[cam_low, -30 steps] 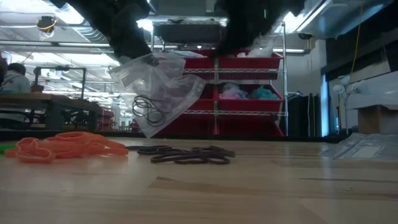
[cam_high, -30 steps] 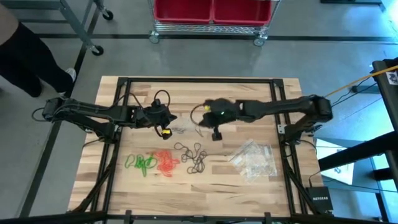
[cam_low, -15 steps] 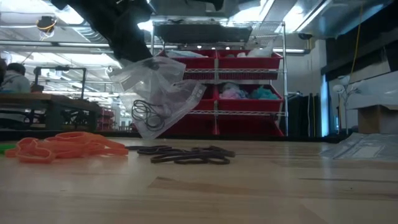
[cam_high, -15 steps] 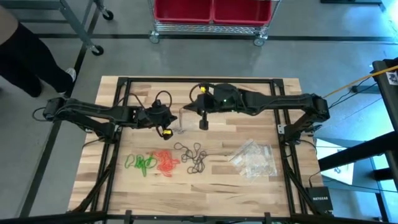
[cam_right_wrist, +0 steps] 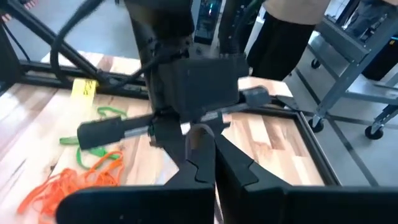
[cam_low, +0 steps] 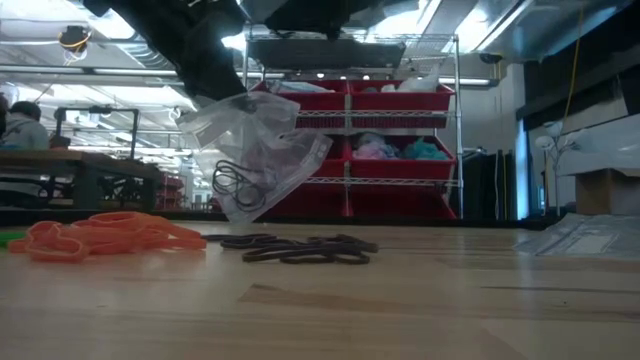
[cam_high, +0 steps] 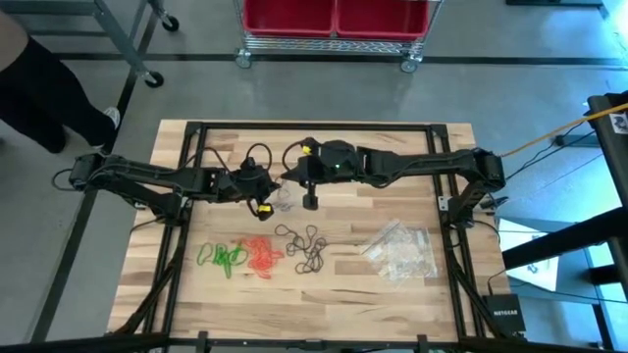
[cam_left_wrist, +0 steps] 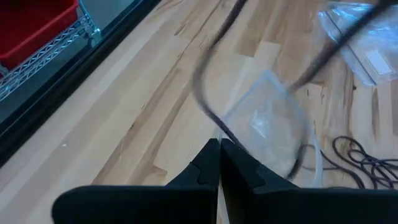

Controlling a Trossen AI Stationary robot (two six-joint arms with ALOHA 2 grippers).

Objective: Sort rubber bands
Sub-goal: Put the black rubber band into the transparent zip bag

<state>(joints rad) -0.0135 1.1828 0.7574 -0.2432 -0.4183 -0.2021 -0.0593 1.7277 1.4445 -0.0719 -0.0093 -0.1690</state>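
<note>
My left gripper (cam_left_wrist: 219,148) is shut on a clear plastic bag (cam_low: 262,150) that hangs over the middle of the table with a few black rubber bands (cam_low: 237,184) inside. My right gripper (cam_high: 310,202) is shut, just right of the bag (cam_high: 285,196) and higher up, with a black rubber band between its fingers (cam_right_wrist: 208,155). Three loose piles lie flat on the wood nearer the front edge: green rubber bands (cam_high: 224,257), orange-red ones (cam_high: 261,255) and black ones (cam_high: 306,247). My left gripper pinches the bag's upper edge (cam_left_wrist: 241,134) between its two fingers, coming from the table's left and slanting down. The bag hangs tilted below the fingers, clear of the table, the black bands lying in its lower part (cam_low: 237,184).
A heap of clear plastic bags (cam_high: 402,252) lies at the front right. The black frame rails (cam_high: 294,126) run around the table. Behind the far edge stands a wire rack with red bins (cam_high: 334,18). A person (cam_high: 39,88) stands beyond the left corner.
My right gripper has risen and gone toward the table's left and far edge, closing in on the left gripper and the bag, and is now at the top of the low view. The bag hangs where it was.
</note>
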